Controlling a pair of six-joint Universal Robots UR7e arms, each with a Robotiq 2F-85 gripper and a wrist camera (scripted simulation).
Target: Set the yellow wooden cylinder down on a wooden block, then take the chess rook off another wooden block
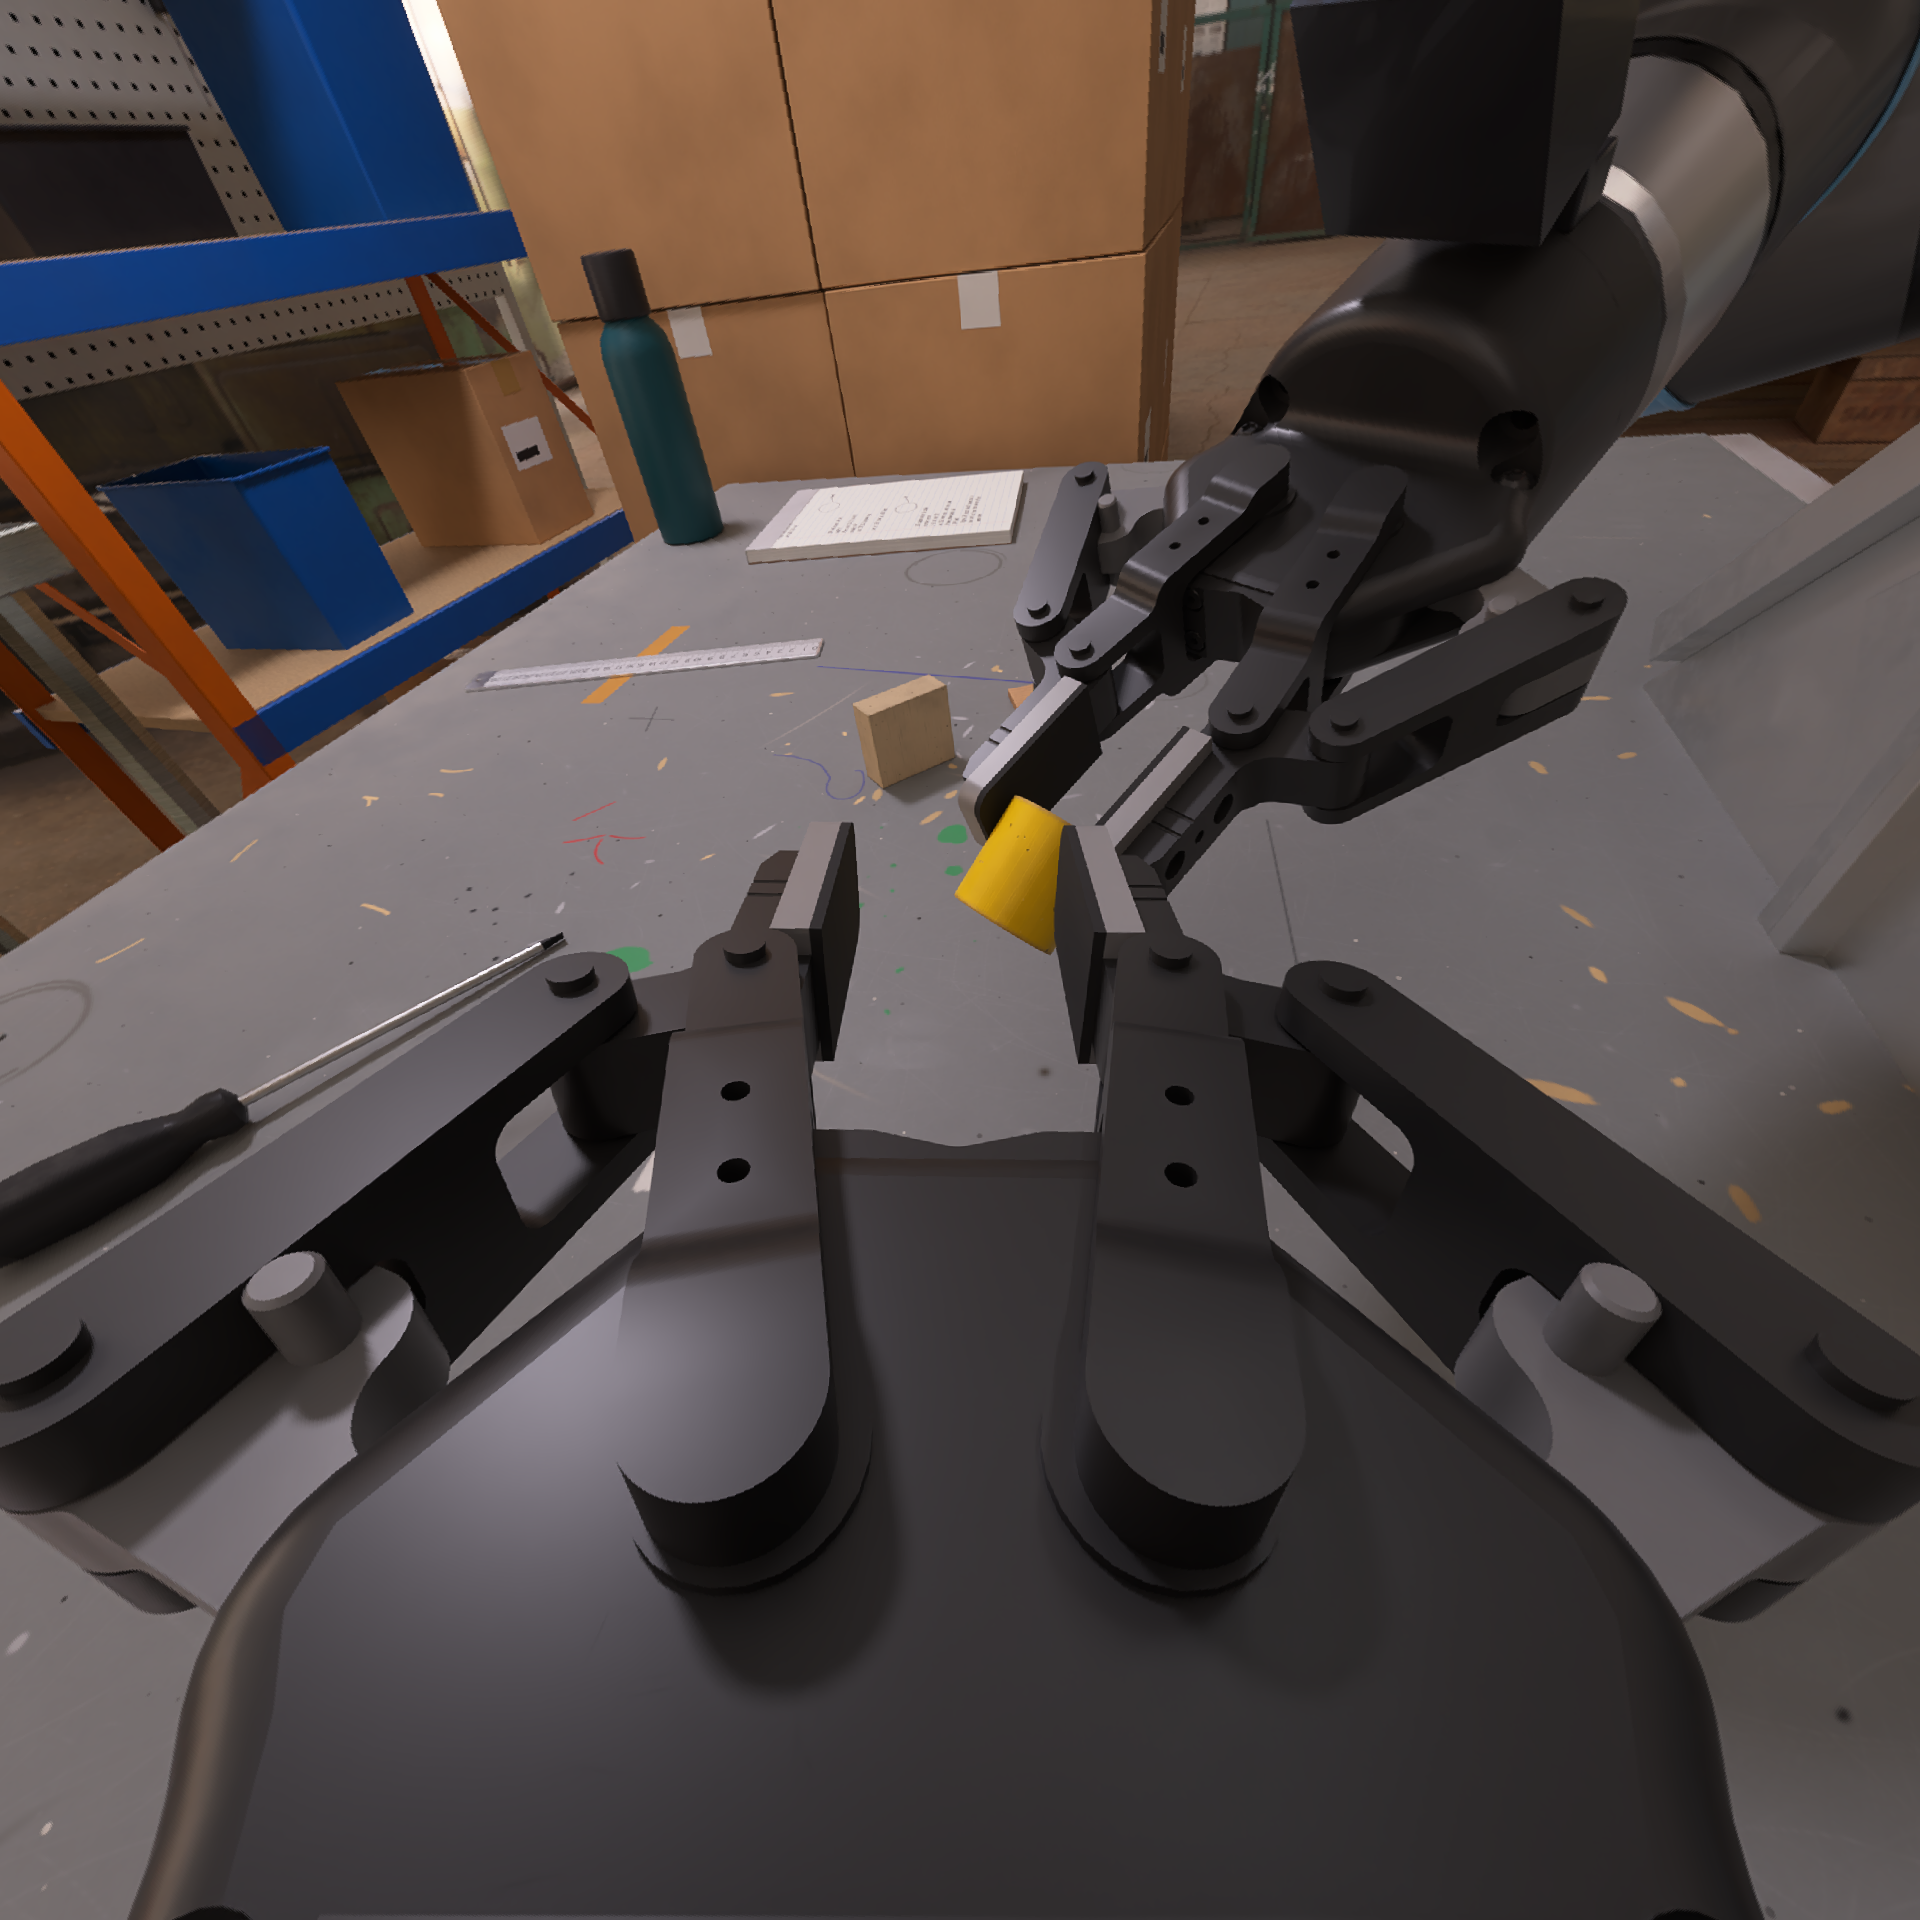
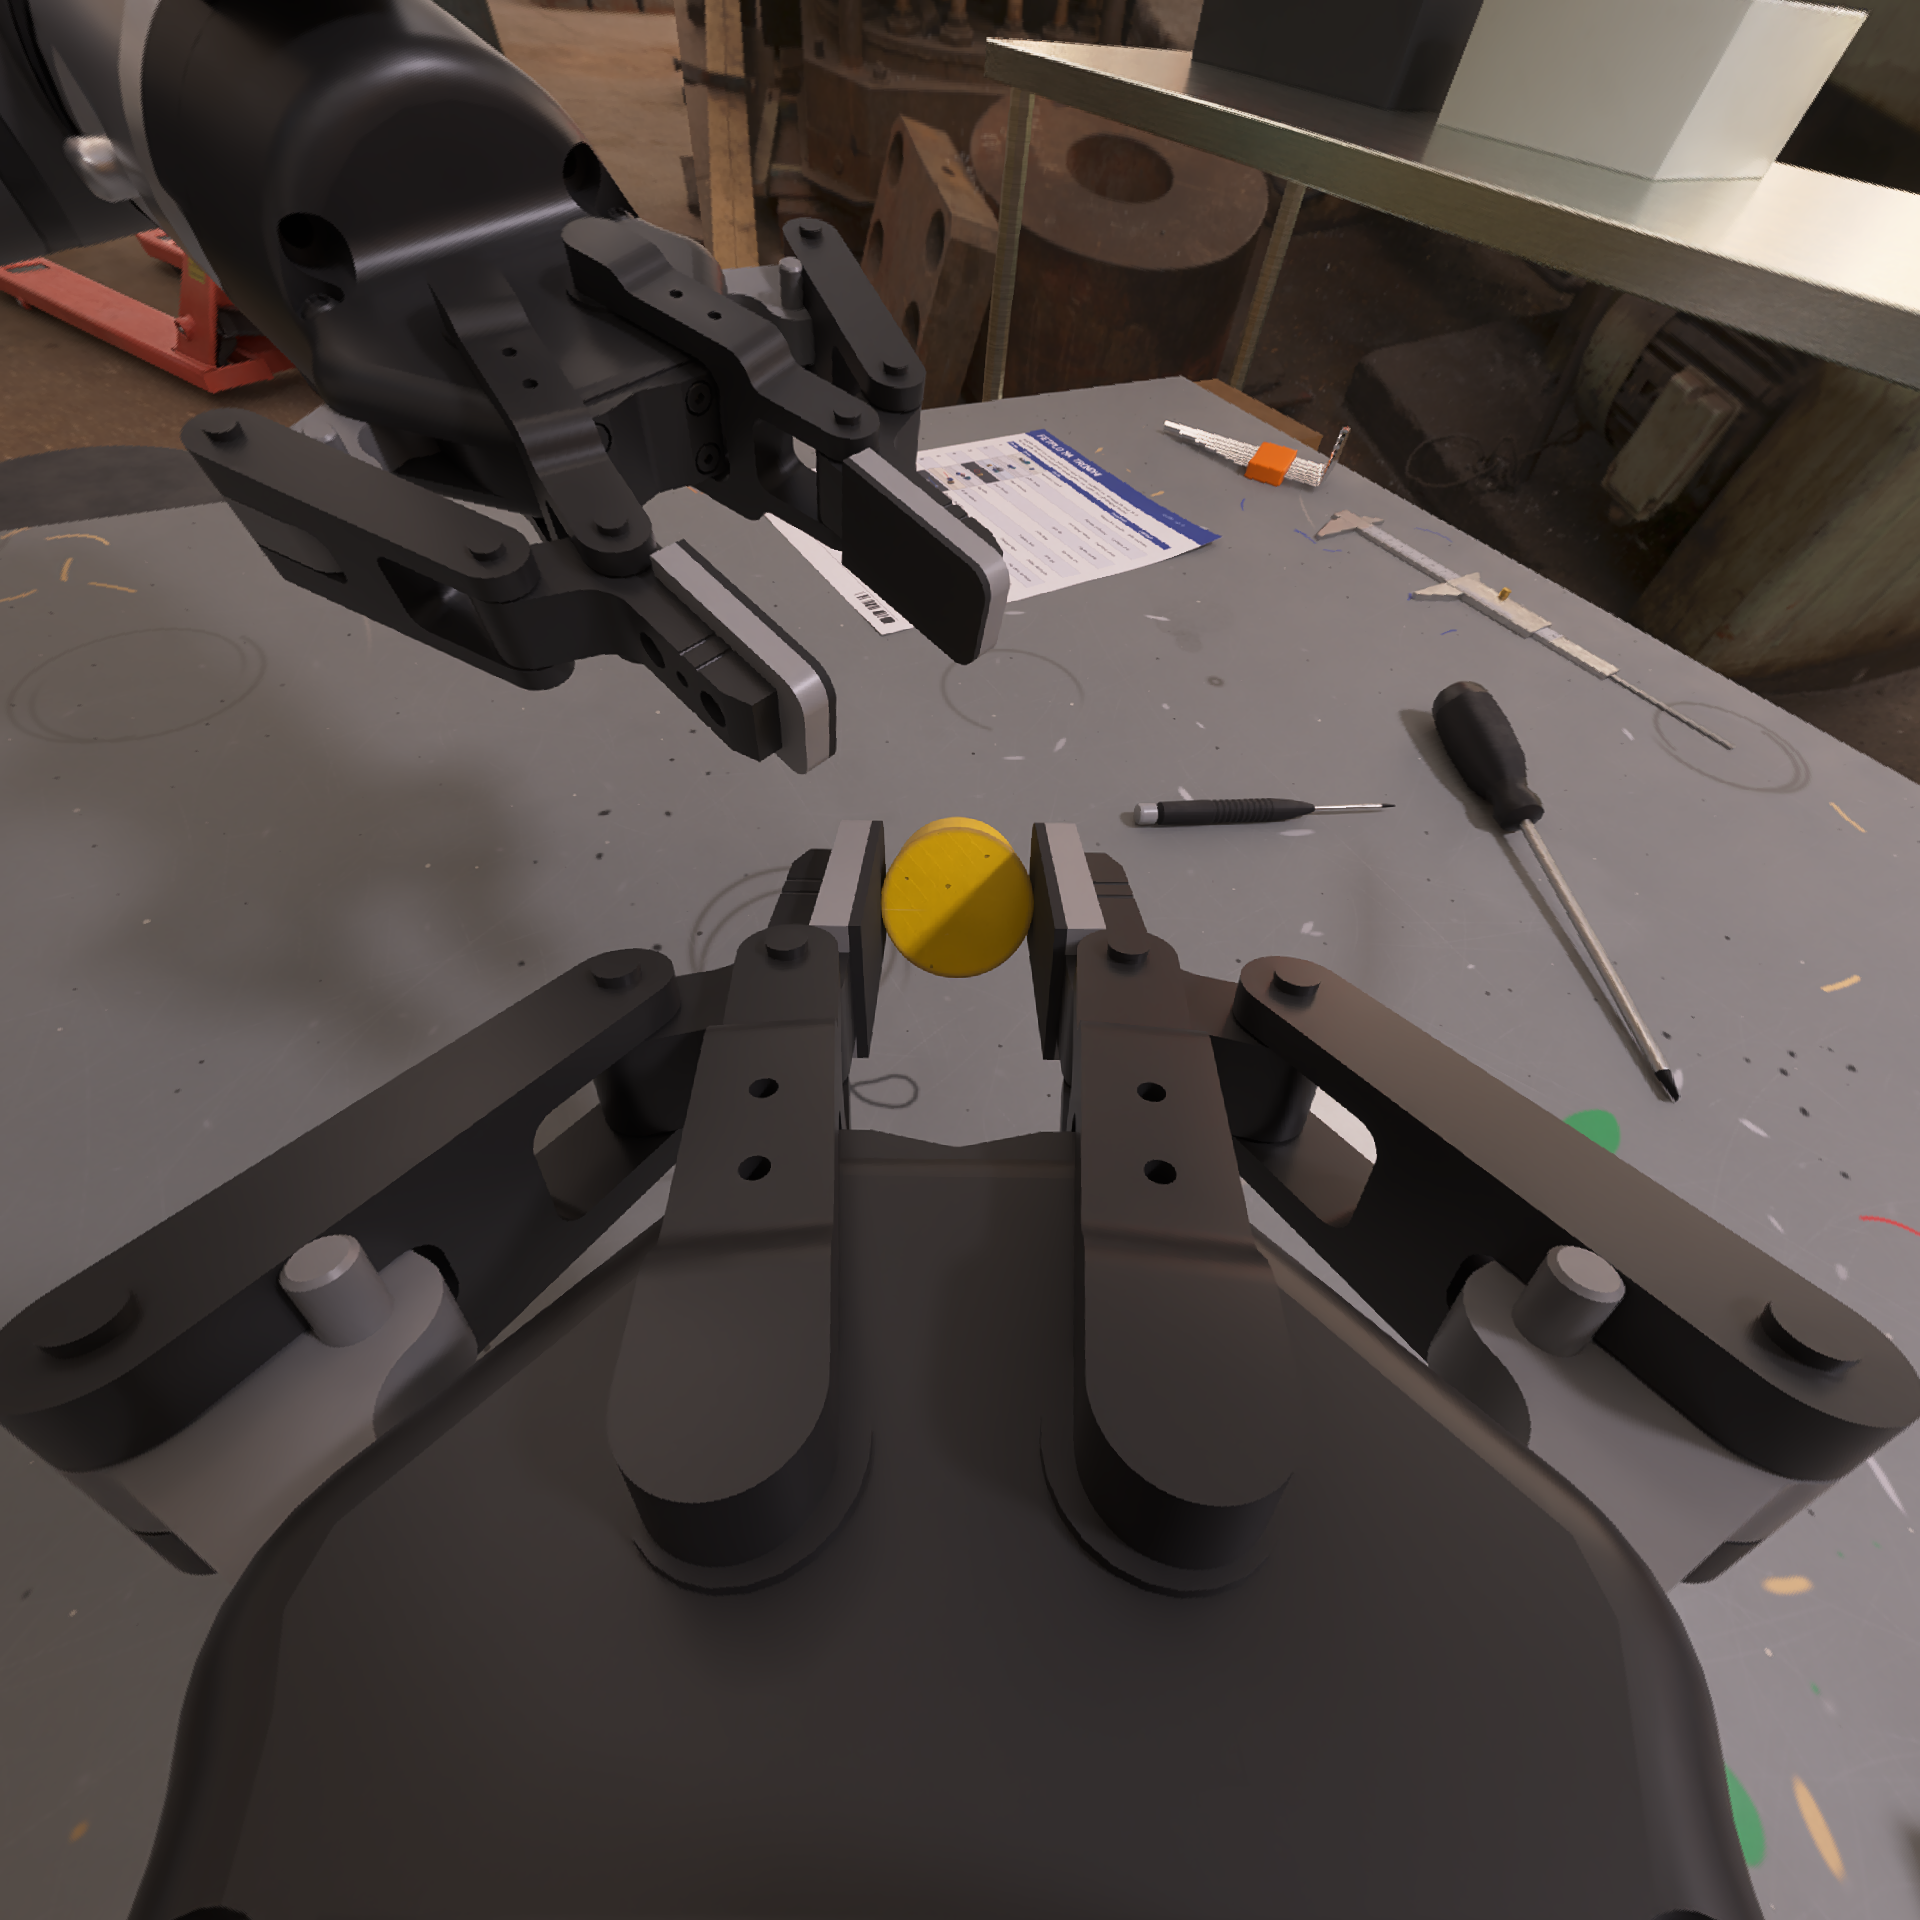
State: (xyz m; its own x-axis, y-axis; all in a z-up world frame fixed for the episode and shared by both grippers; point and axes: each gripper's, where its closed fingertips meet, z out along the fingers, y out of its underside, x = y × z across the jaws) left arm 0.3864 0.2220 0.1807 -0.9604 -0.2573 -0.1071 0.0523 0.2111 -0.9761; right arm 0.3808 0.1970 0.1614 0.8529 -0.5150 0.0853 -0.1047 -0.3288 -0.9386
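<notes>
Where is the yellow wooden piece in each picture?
Left wrist view: the yellow wooden cylinder is just right of centre, up off the table, between the far right claw's fingers.
Right wrist view: it is at the centre, round end facing us, gripped between this claw's fingers.
Shared landmark: the long black-handled screwdriver on the grey table.
</notes>
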